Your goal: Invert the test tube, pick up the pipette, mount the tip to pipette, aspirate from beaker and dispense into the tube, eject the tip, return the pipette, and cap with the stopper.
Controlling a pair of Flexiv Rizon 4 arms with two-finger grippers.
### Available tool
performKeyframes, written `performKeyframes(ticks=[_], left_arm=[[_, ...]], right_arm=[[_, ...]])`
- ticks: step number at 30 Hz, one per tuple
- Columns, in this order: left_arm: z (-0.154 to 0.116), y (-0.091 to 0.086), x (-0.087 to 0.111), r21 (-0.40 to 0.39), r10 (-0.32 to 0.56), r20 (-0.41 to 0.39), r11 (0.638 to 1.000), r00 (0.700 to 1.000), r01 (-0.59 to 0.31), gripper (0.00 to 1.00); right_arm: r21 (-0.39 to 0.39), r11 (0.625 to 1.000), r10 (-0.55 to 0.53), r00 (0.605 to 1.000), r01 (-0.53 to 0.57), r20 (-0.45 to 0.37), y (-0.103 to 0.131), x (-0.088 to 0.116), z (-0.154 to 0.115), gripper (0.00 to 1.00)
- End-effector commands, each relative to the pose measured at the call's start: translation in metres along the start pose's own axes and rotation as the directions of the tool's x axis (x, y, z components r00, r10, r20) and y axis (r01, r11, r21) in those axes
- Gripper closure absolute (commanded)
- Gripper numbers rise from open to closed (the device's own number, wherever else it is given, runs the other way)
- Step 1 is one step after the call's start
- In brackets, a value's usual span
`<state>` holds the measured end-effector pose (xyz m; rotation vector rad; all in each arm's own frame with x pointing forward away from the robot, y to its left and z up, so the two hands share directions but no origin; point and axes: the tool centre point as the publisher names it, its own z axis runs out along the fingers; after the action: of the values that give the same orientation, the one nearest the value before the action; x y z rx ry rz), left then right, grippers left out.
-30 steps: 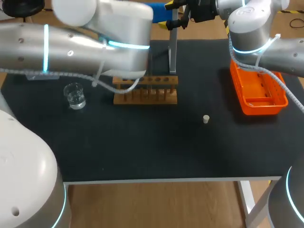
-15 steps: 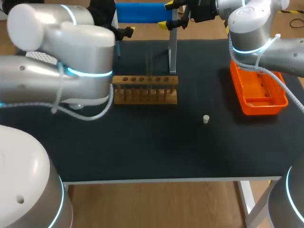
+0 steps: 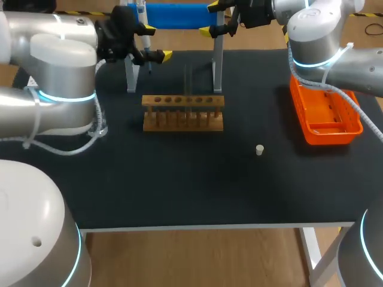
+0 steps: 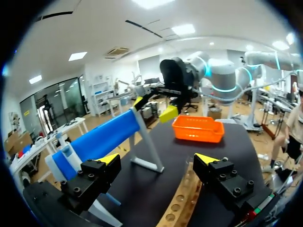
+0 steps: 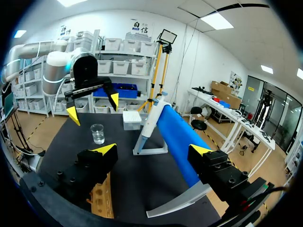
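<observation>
Two pairs of fingers stood wide apart and empty, those of the left gripper (image 4: 158, 161) and the right gripper (image 5: 152, 150). The pipette (image 5: 149, 119) hung on the blue stand (image 3: 179, 14) at the back of the table (image 3: 179, 191), near the left fingers. It looked light, stiff and smooth. The thick handle seemed the safest hold, not the slender shaft.
</observation>
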<state>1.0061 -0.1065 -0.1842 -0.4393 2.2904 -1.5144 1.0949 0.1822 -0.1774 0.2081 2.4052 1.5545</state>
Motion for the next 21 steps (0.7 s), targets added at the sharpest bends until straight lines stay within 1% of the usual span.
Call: performKeyframes(ticks=[1,9,19,21], left_arm=[[-0.002,0.006,0.002,0.041,0.01,-0.237,0.999,0.971,0.0,0.0],[0.009,0.013,0.014,0.005,0.019,-0.278,1.0,0.96,-0.018,0.0],[0.031,0.024,0.032,-0.057,0.034,-0.314,0.997,0.949,-0.055,0.0],[0.035,0.027,0.034,-0.059,0.031,-0.315,0.997,0.948,-0.052,0.0]], right_arm=[[0.002,1.0,0.001,1.0,-0.001,-0.003,0.0,-0.001,0.0,0.0],[0.002,1.0,0.001,1.0,-0.001,-0.003,0.0,-0.001,0.0,0.0],[0.002,1.0,0.001,1.0,-0.001,-0.003,0.0,-0.001,0.0,0.0],[0.002,1.0,0.001,1.0,-0.001,-0.003,0.0,-0.001,0.0,0.0]])
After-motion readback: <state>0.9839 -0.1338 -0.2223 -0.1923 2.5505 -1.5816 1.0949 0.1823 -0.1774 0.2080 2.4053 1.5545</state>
